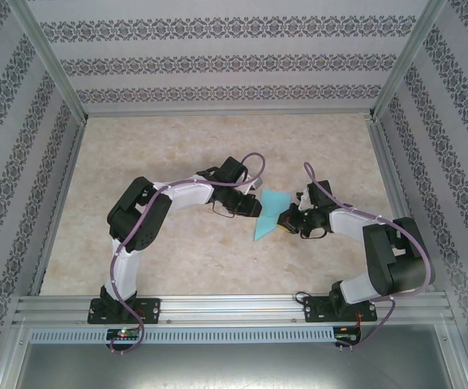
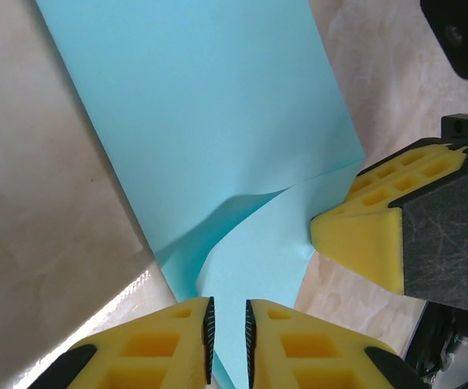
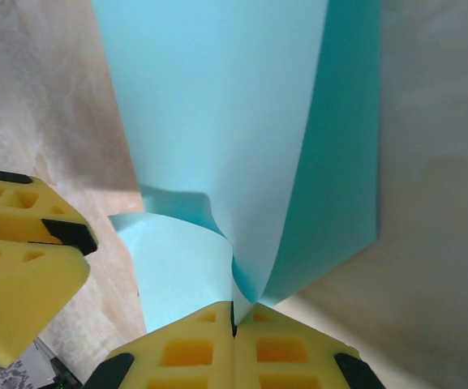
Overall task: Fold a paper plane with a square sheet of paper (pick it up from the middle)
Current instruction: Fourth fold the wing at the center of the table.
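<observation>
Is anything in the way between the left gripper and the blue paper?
Nothing visible is. The paper shows beyond the narrow gap between the jaws of the left gripper, and the right gripper pinches it.

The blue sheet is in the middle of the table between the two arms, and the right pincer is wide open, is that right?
Not quite. The right pincer is not wide open: the right wrist view shows its jaws pressed together on the blue sheet, pinching it at the near end. The rest stands.
</observation>
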Controlling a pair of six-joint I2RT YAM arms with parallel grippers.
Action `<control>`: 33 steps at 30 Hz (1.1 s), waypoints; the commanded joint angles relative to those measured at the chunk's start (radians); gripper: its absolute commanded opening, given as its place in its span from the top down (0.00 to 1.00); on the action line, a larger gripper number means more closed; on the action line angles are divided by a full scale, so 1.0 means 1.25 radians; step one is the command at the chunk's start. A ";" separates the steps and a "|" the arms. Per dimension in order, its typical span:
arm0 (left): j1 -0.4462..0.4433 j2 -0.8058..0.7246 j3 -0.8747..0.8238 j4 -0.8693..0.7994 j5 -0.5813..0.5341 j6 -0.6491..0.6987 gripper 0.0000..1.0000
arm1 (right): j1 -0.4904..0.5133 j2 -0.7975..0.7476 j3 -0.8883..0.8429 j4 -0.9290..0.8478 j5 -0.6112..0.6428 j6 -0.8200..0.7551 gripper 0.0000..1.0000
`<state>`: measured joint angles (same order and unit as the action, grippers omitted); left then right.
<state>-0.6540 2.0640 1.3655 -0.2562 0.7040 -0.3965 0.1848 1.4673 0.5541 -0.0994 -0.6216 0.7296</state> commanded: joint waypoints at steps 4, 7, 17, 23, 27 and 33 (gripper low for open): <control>-0.008 0.021 0.042 -0.040 0.018 0.025 0.78 | -0.015 -0.008 -0.025 0.025 -0.006 -0.013 0.95; -0.013 0.035 0.055 -0.057 0.017 0.032 0.78 | -0.019 -0.011 -0.033 0.032 -0.011 -0.012 0.95; -0.023 0.066 0.073 -0.081 -0.002 0.046 0.82 | -0.020 -0.003 -0.026 0.047 -0.025 -0.007 0.95; -0.024 0.081 0.077 -0.093 -0.024 0.055 0.84 | -0.020 -0.005 -0.024 0.050 -0.033 -0.003 0.95; -0.024 0.091 0.078 -0.091 -0.023 0.057 0.86 | -0.018 -0.011 -0.026 0.070 -0.052 0.011 0.95; -0.024 0.099 0.077 -0.093 -0.030 0.065 0.86 | -0.001 -0.015 -0.012 0.091 -0.066 0.034 0.95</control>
<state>-0.6746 2.1567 1.4406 -0.3386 0.6800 -0.3454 0.1730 1.4662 0.5266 -0.0135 -0.6777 0.7555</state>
